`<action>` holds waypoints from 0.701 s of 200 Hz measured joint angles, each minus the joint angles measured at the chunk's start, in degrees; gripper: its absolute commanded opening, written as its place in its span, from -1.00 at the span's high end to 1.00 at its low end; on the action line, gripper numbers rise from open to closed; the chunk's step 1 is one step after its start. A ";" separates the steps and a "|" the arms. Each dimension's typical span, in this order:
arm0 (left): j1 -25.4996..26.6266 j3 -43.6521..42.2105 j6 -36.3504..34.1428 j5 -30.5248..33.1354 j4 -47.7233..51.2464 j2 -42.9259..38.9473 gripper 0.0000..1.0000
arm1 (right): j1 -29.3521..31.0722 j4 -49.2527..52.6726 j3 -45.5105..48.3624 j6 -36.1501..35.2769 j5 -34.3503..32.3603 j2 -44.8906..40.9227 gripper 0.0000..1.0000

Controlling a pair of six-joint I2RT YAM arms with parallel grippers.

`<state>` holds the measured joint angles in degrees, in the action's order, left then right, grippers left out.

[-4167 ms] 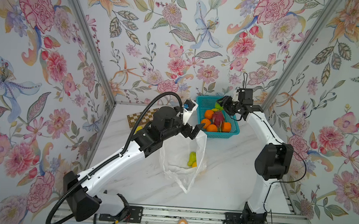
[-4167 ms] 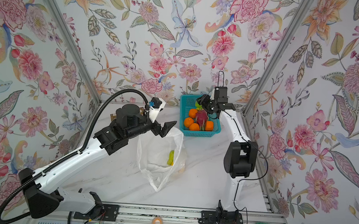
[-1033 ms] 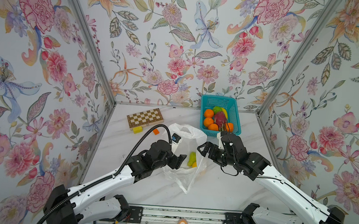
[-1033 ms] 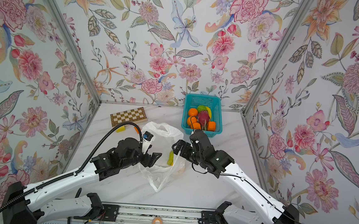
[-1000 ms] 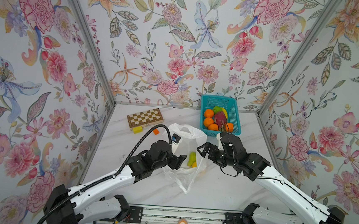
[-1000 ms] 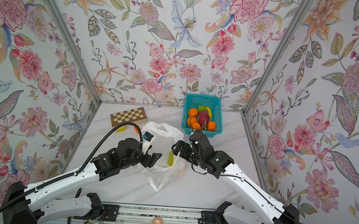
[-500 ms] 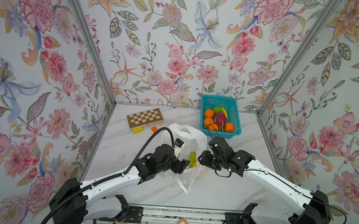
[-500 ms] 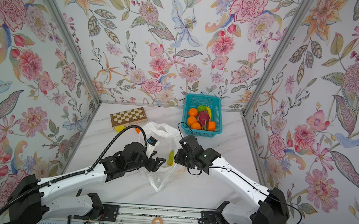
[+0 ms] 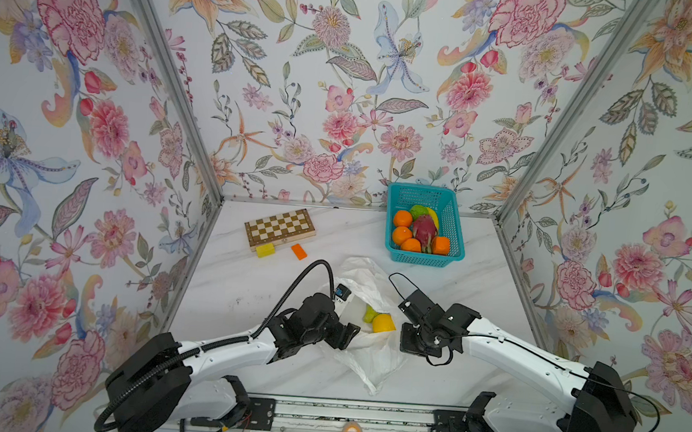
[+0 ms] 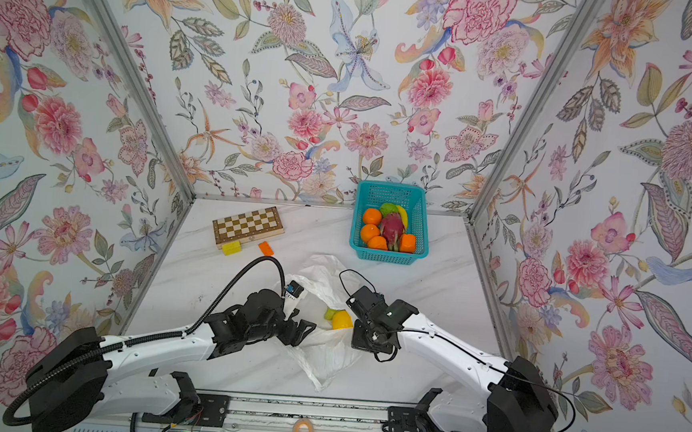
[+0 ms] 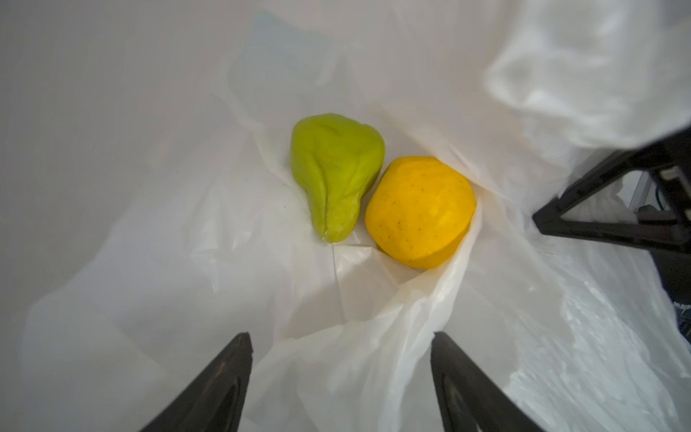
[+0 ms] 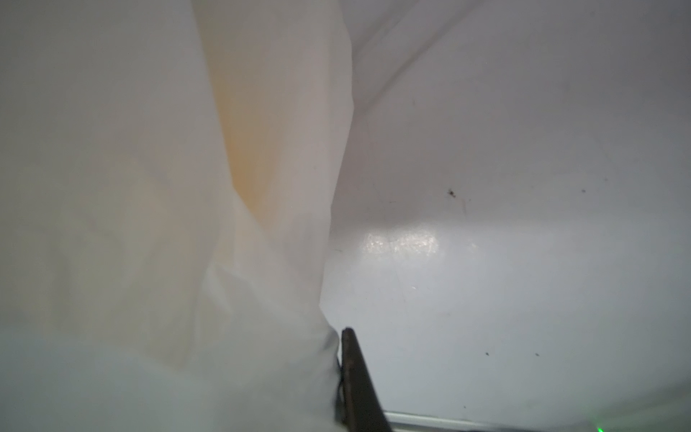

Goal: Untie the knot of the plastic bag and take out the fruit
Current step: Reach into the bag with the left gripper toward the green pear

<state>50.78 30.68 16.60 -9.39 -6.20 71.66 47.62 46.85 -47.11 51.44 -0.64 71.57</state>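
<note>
We see the plastic bag (image 9: pixel 370 354) lying flat on the table near the teal basket (image 9: pixel 456 233) but not touching it. Its long axis runs straight away from the basket, and its narrow tip points away from it. The mouth gapes between the two arms, and inside lie a green fruit (image 11: pixel 336 175) and a yellow fruit (image 11: pixel 418 215), touching each other. The green one is pear-shaped, with its thin end toward the left gripper (image 11: pixel 340 336). That gripper's jaws stand well apart over the film, holding nothing. The right gripper (image 9: pixel 405 346) sits at the bag's edge on the yellow fruit's side, with its jaws pressed together on a fold of the bag's film. In the right wrist view only one finger (image 12: pixel 353 368) shows, with the plastic drawn up against it. The oranges (image 9: pixel 402 219) and the dragon fruit (image 9: pixel 425 227) rest in the basket. A second ago the right jaws were spread wide. Both grippers were closer to the basket then, and the yellow fruit showed less plainly.
</note>
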 measured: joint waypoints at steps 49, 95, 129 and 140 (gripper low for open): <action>0.04 2.01 0.44 1.29 -2.01 0.92 -0.58 | 0.46 0.20 -0.72 -0.09 -0.11 -0.33 0.84; 0.07 12.83 3.39 3.96 -0.09 8.48 -0.60 | 0.81 0.26 -3.48 -0.24 -0.50 -0.57 0.82; 0.07 17.55 6.71 4.48 2.10 14.12 -0.64 | 0.81 0.31 -4.90 -0.24 -0.50 -0.96 0.80; 0.07 18.62 7.37 4.81 3.06 15.76 -0.67 | 0.81 0.31 -5.62 -0.26 -0.52 -1.03 0.80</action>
<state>50.85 49.30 23.97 -4.58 -3.14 87.42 48.42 47.16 -52.73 51.18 -1.17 70.54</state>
